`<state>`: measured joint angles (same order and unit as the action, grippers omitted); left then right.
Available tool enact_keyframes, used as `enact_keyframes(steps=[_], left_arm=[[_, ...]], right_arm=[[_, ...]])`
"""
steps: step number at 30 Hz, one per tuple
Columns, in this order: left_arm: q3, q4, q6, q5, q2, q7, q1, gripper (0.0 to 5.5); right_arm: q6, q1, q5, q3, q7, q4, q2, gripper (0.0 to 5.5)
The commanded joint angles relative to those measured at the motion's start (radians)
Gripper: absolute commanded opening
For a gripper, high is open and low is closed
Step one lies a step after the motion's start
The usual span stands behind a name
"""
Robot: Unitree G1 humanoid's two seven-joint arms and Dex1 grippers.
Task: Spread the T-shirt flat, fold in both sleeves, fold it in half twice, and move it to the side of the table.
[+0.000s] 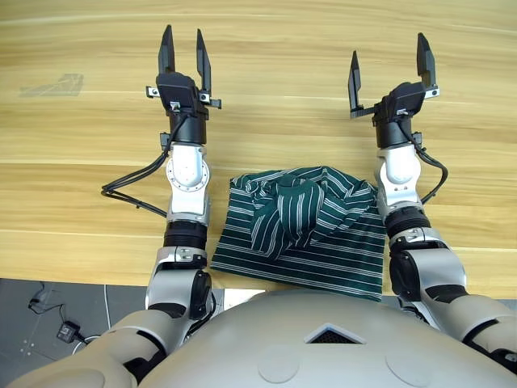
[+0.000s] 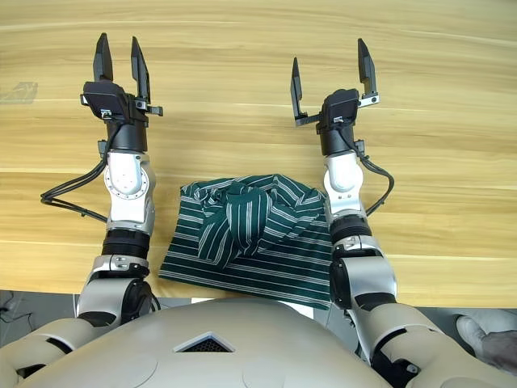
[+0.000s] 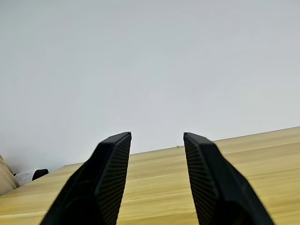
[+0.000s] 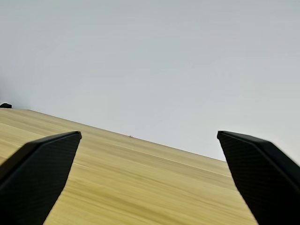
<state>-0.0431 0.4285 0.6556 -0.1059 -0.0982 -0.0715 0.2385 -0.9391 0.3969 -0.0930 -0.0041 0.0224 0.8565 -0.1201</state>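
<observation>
T-shirt (image 1: 303, 230), dark green with white stripes, lies bunched at the near edge of the table (image 1: 266, 105), behind both of your grippers, back toward the robot's body and between the two forearms. Its longer side runs across, from one forearm to the other, with a rumpled fold heaped on its middle. It seems to touch the right forearm and lies just beside the left, so the right arm is slightly nearer. Farther out, the left gripper (image 1: 184, 36) hovers empty with its fingers parted. The right gripper (image 1: 388, 47) is also empty, its fingers spread wider. You would likely need to draw both back to reach the cloth.
</observation>
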Motion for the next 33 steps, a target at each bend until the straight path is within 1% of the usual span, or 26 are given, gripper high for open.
enact_keyframes(steps=[1, 22, 27, 29, 30, 32, 33], left_arm=[[0.000, -0.011, -0.012, -0.005, 0.000, -0.004, -0.015, 2.07], [0.003, -0.002, -0.009, -0.006, 0.000, -0.003, -0.010, 2.07], [0.004, 0.011, -0.012, -0.011, 0.008, -0.012, -0.005, 2.07], [0.008, 0.015, -0.015, -0.020, 0.017, -0.023, -0.001, 2.07], [0.010, 0.014, -0.017, -0.027, 0.025, -0.031, -0.001, 2.07], [0.011, 0.006, -0.025, -0.032, 0.038, -0.046, -0.007, 2.07], [0.013, -0.003, -0.029, -0.038, 0.046, -0.056, -0.013, 2.07]], right_arm=[[0.009, -0.005, 0.002, 0.002, 0.009, -0.010, 0.001, 5.40], [-0.001, -0.005, 0.017, 0.003, 0.035, -0.009, 0.006, 5.40], [-0.009, -0.004, 0.059, 0.004, 0.084, -0.020, 0.010, 5.40], [-0.015, -0.019, 0.112, 0.013, 0.146, -0.074, 0.005, 5.40], [-0.010, -0.047, 0.141, 0.030, 0.190, -0.146, -0.009, 5.40], [0.113, -0.153, 0.277, 0.093, 0.331, -0.378, -0.044, 5.40], [0.171, -0.221, 0.332, 0.135, 0.400, -0.504, -0.083, 5.40]])
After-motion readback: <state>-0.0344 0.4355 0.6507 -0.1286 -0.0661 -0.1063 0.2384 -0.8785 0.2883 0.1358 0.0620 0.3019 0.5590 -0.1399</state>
